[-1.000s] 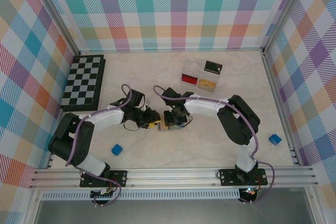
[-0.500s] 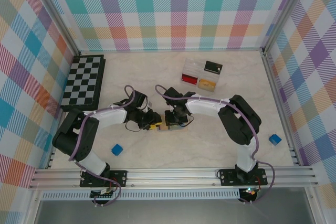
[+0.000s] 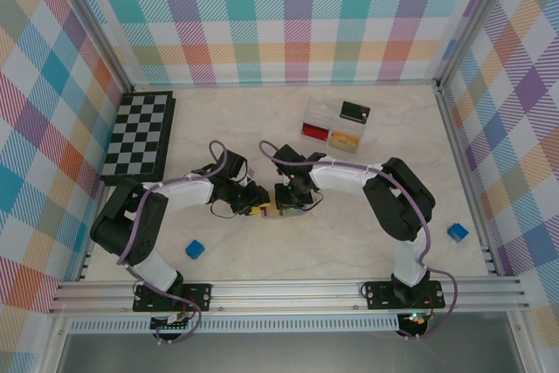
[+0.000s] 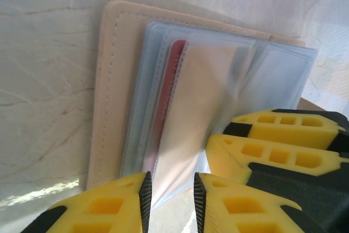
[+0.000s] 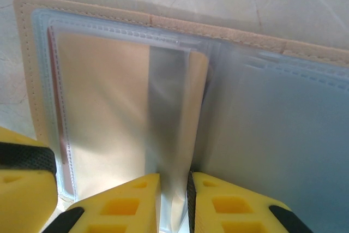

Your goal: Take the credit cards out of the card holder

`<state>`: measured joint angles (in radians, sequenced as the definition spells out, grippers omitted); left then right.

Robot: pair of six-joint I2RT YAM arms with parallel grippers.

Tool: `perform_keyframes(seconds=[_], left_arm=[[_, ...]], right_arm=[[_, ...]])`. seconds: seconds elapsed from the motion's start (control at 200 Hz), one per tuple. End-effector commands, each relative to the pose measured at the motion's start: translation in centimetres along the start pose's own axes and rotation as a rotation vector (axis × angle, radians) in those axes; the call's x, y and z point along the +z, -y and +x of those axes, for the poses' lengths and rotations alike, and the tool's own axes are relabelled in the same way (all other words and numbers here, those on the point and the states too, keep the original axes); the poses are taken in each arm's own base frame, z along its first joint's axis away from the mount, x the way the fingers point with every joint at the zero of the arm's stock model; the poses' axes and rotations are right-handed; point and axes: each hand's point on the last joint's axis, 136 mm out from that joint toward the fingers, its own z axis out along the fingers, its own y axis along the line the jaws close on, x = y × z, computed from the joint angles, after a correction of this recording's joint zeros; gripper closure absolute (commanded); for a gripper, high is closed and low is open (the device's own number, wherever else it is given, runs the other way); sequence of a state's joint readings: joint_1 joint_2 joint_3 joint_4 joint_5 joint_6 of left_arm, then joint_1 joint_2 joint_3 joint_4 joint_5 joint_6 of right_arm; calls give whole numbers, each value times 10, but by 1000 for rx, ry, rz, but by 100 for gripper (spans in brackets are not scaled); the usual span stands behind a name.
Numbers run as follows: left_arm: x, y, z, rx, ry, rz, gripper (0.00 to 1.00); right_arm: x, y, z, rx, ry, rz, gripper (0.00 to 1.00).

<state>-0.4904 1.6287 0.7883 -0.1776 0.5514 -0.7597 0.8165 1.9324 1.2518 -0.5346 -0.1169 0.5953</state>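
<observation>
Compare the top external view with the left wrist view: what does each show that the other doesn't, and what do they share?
Top external adds the chessboard, the clear compartment box and two blue cubes. Left wrist adds the edge of the red card inside a clear sleeve. Both show the tan card holder with the left gripper at it.

Red card (image 4: 172, 75) mostly hidden — behind cloudy sleeves (image 4: 212, 96).
</observation>
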Motion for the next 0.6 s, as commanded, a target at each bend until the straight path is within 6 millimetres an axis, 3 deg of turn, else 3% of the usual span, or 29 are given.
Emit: perform_keyframes(seconds=[0.0, 0.395, 0.595], left_arm=[[2, 3, -4, 40, 15, -18, 71], [12, 6, -1, 48, -11, -4, 72], [12, 17, 2, 65, -38, 54, 71]], right_arm=[[13, 22, 21, 34, -76, 66, 80], [15, 22, 22, 37, -86, 60, 80], [16, 16, 22, 35, -89, 28, 80]])
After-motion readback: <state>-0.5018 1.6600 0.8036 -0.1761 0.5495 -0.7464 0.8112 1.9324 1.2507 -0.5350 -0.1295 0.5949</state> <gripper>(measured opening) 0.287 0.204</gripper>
